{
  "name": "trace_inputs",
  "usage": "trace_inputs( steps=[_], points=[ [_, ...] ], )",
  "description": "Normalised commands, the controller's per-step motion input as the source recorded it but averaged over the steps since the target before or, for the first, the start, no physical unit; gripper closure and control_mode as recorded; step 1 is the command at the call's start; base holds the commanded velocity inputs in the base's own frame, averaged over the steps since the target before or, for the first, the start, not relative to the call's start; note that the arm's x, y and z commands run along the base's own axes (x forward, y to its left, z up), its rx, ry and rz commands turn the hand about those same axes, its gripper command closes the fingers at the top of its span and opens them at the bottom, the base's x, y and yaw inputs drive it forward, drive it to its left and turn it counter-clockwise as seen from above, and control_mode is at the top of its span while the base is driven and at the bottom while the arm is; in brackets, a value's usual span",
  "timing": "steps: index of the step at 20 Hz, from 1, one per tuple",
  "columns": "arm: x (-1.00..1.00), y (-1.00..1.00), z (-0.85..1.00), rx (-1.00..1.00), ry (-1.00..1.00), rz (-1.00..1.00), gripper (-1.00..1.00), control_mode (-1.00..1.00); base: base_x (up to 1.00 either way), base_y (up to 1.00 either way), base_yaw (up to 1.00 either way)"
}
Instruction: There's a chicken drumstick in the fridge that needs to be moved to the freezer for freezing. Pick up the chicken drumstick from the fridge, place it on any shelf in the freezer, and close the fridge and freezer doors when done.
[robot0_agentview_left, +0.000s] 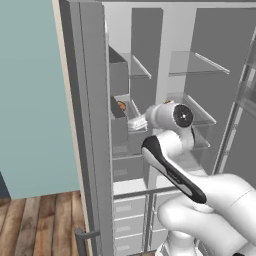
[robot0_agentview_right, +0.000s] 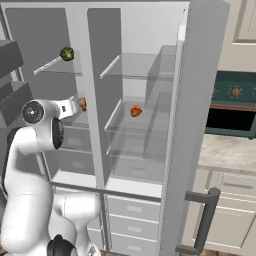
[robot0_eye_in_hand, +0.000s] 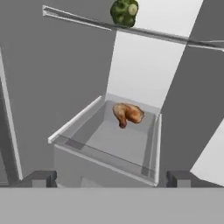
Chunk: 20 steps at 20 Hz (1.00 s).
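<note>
**Open gripper before the drumstick in the left compartment**

My gripper (robot0_eye_in_hand: 111, 178) reaches into the left compartment (robot0_agentview_right: 30, 60) of the open appliance, jaws spread wide and holding nothing. The chicken drumstick (robot0_eye_in_hand: 127, 113) lies free at the back of a clear shelf (robot0_eye_in_hand: 70, 127), ahead of my fingertips (robot0_eye_in_hand: 40, 177) and apart from them. A green vegetable (robot0_eye_in_hand: 124, 11) sits on the glass shelf (robot0_eye_in_hand: 78, 19) above. A smaller orange-red item (robot0_agentview_right: 135, 111) rests on a shelf in the right compartment (robot0_agentview_right: 150, 75).

Step in hand, as I judge it: the left compartment reads as the narrower one, hence the freezer, so the drumstick would already be placed. The next move then calls for drawing my hand straight back, clear of the lower shelf's front edge and the shelf overhead. After that I would swing the left door (robot0_agentview_left: 90, 125) and the right door (robot0_agentview_right: 185, 125) shut. If this compartment is instead the fridge, the next move is the opposite. I would advance over the lower shelf's edge, bracket the drumstick and close on it.

Hard to make out: each base view has a door edge cutting off part of one compartment, so their widths cannot be compared with certainty. My own arm covers the lower left compartment in the right base view. How the drumstick rests on the shelf is too blurred to tell.
</note>
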Motion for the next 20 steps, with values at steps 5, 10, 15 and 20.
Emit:
trace_inputs(
  steps=[5, 10, 15, 20],
  points=[
    [-0.44, -0.13, 0.29, 0.00, 0.28, -0.15, -1.00, -1.00, 0.00, 0.00, 0.00],
    [-0.18, -0.42, 0.04, 0.00, 0.45, -0.32, -1.00, -1.00, 0.00, 0.00, 0.00],
    [-0.33, -0.59, -0.02, 0.01, 0.37, -0.40, -1.00, -1.00, 0.00, 0.00, 0.00],
    [-0.89, -0.33, -0.20, 0.06, 0.01, -0.25, -1.00, -1.00, 0.00, 0.00, 0.00]
  ],
)
